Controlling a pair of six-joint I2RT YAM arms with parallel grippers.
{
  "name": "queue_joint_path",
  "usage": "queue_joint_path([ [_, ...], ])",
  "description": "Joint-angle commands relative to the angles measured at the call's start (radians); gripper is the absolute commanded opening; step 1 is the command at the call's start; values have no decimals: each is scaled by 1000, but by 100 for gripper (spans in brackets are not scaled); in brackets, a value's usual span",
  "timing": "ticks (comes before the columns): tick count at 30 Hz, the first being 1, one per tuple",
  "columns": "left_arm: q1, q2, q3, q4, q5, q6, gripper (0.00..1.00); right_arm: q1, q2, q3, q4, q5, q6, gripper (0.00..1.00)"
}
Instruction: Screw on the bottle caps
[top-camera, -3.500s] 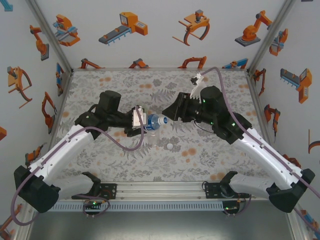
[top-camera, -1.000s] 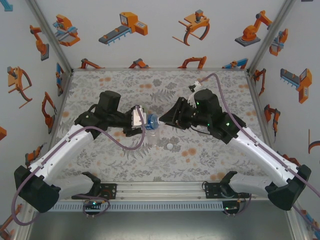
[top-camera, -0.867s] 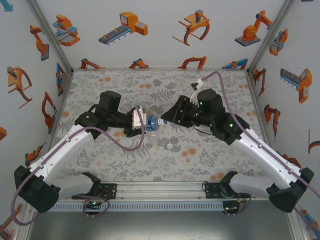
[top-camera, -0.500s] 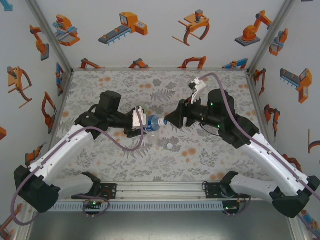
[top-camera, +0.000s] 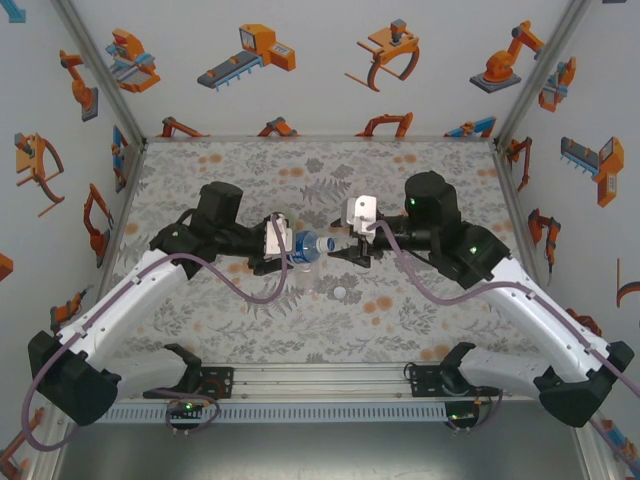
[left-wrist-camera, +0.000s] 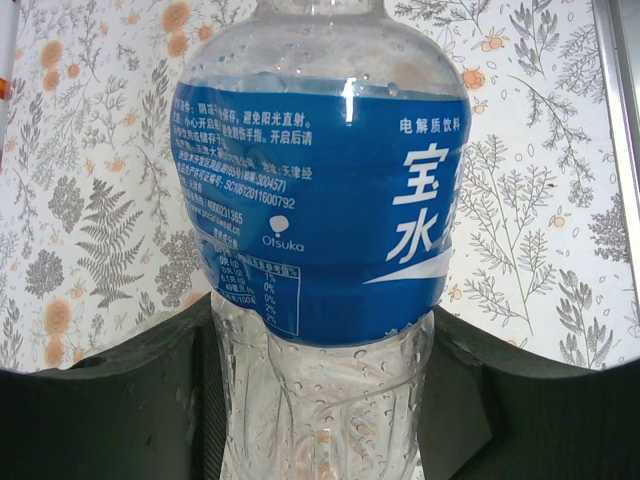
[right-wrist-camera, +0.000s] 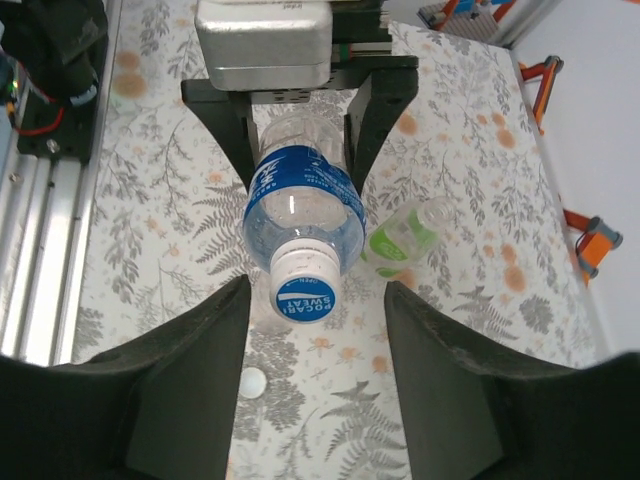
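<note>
Our right gripper (right-wrist-camera: 315, 300) stands open, holding nothing. Its fingers (right-wrist-camera: 200, 370) sit either side of the Pocari Sweat cap (right-wrist-camera: 305, 293), with a gap on each side. The cap sits on the neck of the Pocari Sweat bottle (right-wrist-camera: 300, 205); we cannot tell how far it is threaded. Our left gripper (left-wrist-camera: 320, 330) is clamped on the lower body of that bottle (left-wrist-camera: 320, 200) and holds it on its side above the floral tabletop (top-camera: 250, 320), neck pointing right toward the right gripper (top-camera: 345, 250).

We judge the main risk to be an off-centre pinch. The cap looks slightly closer to one finger, so closing may shove the neck sideways before both fingers meet it. That could tilt the cap and cross its thread.

The second risk is in the left grip. The bottle wall is thin and beaded with droplets, so a twist at the cap may turn the whole bottle between the jaws instead of tightening the thread. A harder squeeze would only dent the bottle.

A green-tinted bottle (right-wrist-camera: 405, 240) lies on the table just beside the held one, on its far side, and a loose white cap (top-camera: 340, 292) rests nearer. If the held bottle dips or a wrist swings low, either could be knocked and roll away, making the remaining caps harder to pick up.
</note>
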Motion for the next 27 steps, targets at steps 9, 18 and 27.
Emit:
queue_joint_path([
  [9, -3, -9, 5, -18, 22, 29, 1, 0, 46, -9, 6, -84, -124, 47],
  [18, -3, -10, 4, -20, 15, 29, 1, 0, 33, -30, -4, -63, -124, 45],
  [27, -3, -8, 7, -20, 19, 29, 1, 0, 22, -39, 0, -67, -105, 27],
])
